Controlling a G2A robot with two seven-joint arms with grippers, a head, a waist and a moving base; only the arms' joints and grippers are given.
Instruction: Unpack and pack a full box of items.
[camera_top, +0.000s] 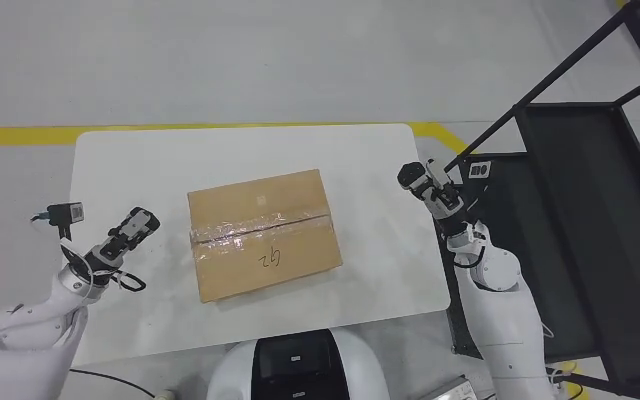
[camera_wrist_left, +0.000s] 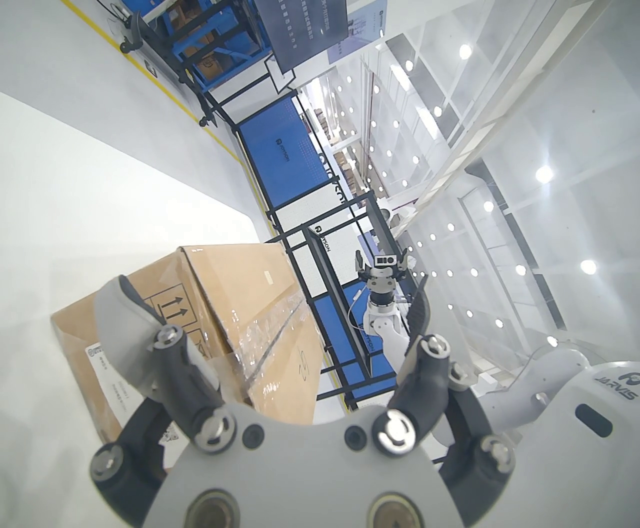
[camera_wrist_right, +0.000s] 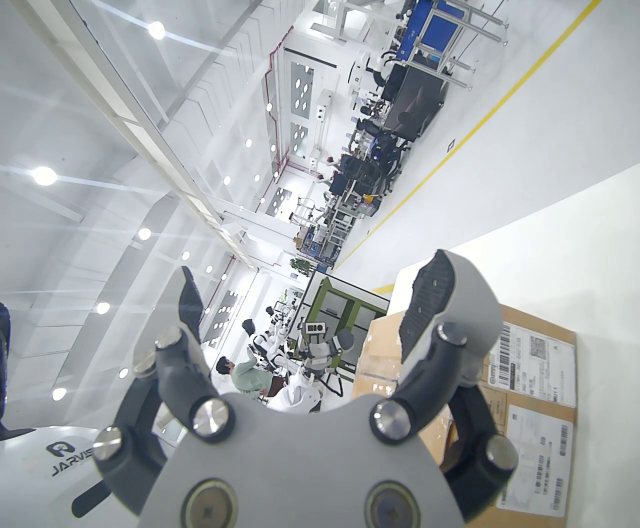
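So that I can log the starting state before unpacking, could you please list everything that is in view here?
cardboard box: one, brown, seam sealed with clear tape, in the middle of the table.
printed labels: several, white, on the box end facing the right gripper.
table: one, white, in front of the robot.
rack: one, black metal, beside the table on the robot's right.
floor line: one, yellow, beyond the table's far edge.
left gripper: one, grey and black, jaws open, apart from the box on its left.
right gripper: one, grey and black, jaws open, apart from the box on its right.
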